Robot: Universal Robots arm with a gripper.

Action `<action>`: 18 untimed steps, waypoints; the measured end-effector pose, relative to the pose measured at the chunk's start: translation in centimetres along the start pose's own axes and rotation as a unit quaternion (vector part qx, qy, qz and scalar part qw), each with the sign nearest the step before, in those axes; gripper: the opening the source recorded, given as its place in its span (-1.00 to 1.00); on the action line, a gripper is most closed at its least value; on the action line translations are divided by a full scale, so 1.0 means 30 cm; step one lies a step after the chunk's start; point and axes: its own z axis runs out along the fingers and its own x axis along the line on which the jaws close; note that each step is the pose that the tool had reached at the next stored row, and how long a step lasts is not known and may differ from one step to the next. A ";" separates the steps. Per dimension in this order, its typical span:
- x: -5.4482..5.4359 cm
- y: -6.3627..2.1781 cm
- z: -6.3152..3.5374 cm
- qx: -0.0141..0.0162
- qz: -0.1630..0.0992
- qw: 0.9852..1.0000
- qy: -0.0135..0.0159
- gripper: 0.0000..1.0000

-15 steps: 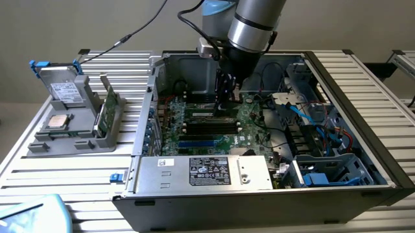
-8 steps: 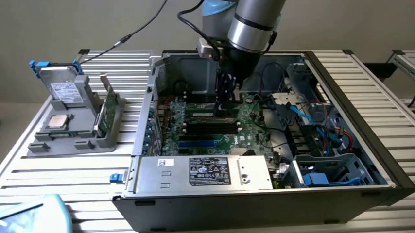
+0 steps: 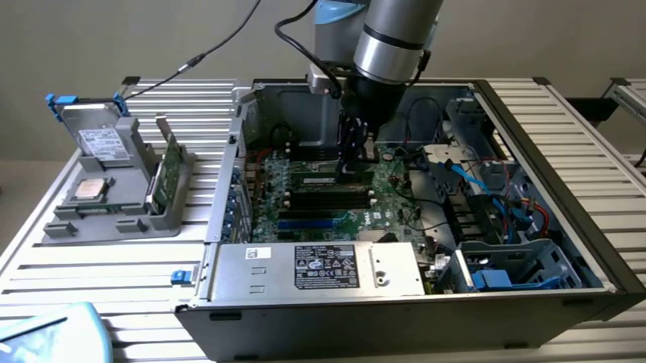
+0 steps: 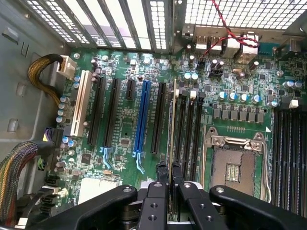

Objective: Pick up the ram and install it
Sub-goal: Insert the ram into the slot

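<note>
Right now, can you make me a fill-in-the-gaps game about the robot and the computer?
1. The hand is clamped on the thin ___ stick, above the motherboard.
2. Between black slots on the motherboard, one long slot is coloured ___.
3. The square silver processor chip lies ___ the computer case, in a gray tray.
Missing words: ram; blue; outside.

The gripper (image 4: 169,168) pinched the ram (image 4: 172,120), seen edge-on, both black fingers pressed against its faces. The ram ran parallel to the black memory slots (image 4: 189,129) on the motherboard (image 4: 125,117), between the blue expansion slot (image 4: 142,112) and the empty processor socket (image 4: 235,165).
</note>
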 end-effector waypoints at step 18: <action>0.003 0.012 0.020 0.025 0.019 0.999 -0.007 -0.73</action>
